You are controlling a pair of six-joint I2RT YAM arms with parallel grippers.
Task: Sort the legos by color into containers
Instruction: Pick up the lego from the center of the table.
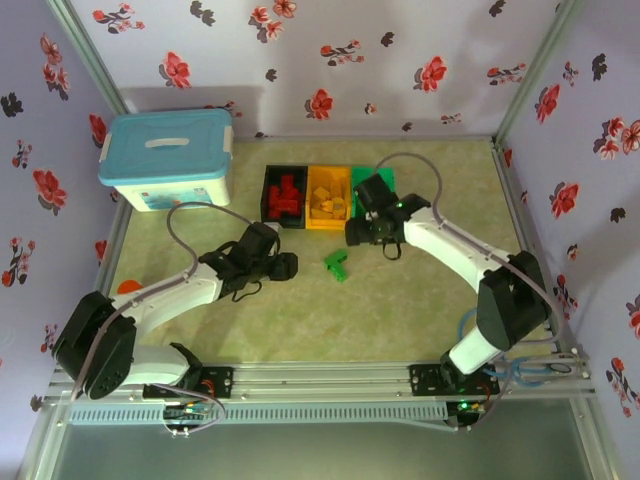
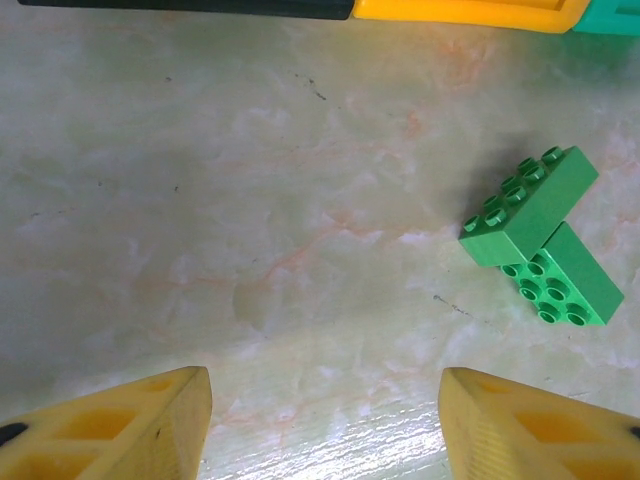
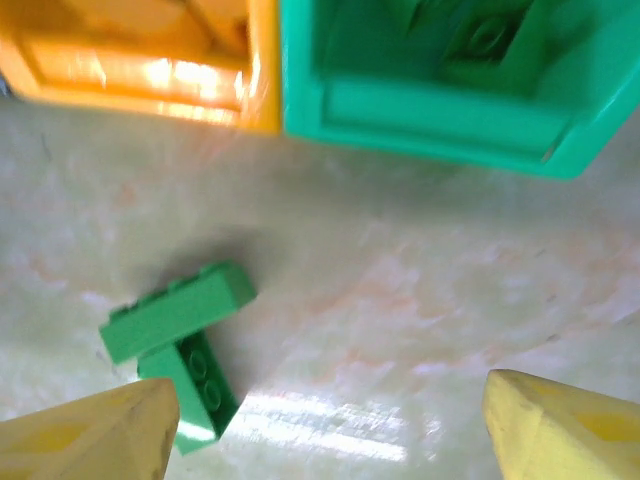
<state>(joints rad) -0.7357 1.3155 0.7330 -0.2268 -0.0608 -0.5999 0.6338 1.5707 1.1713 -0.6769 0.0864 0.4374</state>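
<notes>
Two green legos (image 1: 338, 264), one stacked crosswise on the other, lie loose on the table (image 1: 400, 310) at the centre of the top view, just below the black bin (image 1: 267, 200), orange-yellow bin (image 1: 328, 224) and green bin (image 3: 430, 115). Red and orange-yellow bricks sit binned, so the green stage seems in hand. The right gripper (image 3: 325, 420) and left gripper (image 2: 325, 400) stand wide, empty. The next move likely requires centring over the pair, then closing.
</notes>
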